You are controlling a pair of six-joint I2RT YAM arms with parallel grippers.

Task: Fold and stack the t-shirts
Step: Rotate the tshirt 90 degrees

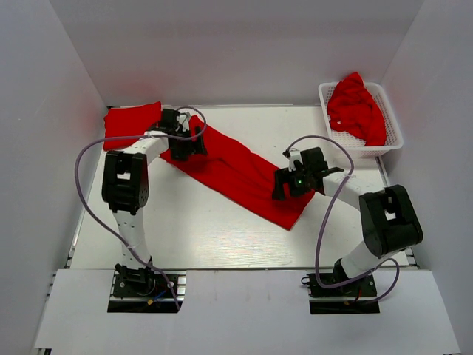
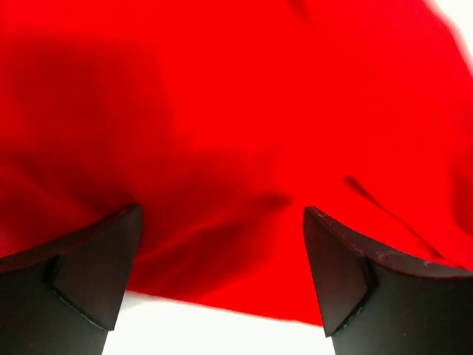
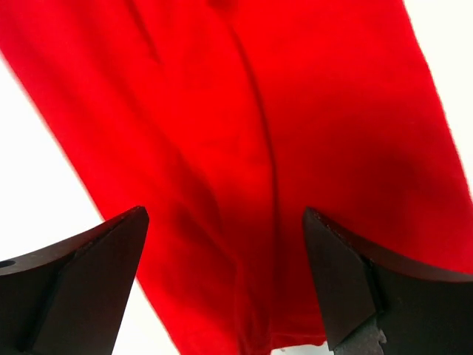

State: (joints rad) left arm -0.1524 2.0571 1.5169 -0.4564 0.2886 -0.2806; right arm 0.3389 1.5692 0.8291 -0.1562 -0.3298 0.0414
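Note:
A red t-shirt (image 1: 236, 171) lies folded into a long strip, running diagonally across the table from upper left to lower right. My left gripper (image 1: 183, 142) hovers open over its upper-left end; in the left wrist view the red cloth (image 2: 236, 133) fills the space beyond the fingers (image 2: 96, 266), with nothing gripped. Over the strip's lower-right end, my right gripper (image 1: 290, 185) is open too, the cloth (image 3: 251, 170) lying loose beneath it. A second red t-shirt (image 1: 131, 122) lies folded at the far left corner. Another red t-shirt (image 1: 358, 108) is bunched in the basket.
The white lattice basket (image 1: 395, 127) stands at the far right corner. White walls enclose the table on three sides. Purple cables loop from each arm. Bare white tabletop (image 1: 207, 237) lies in front of the strip.

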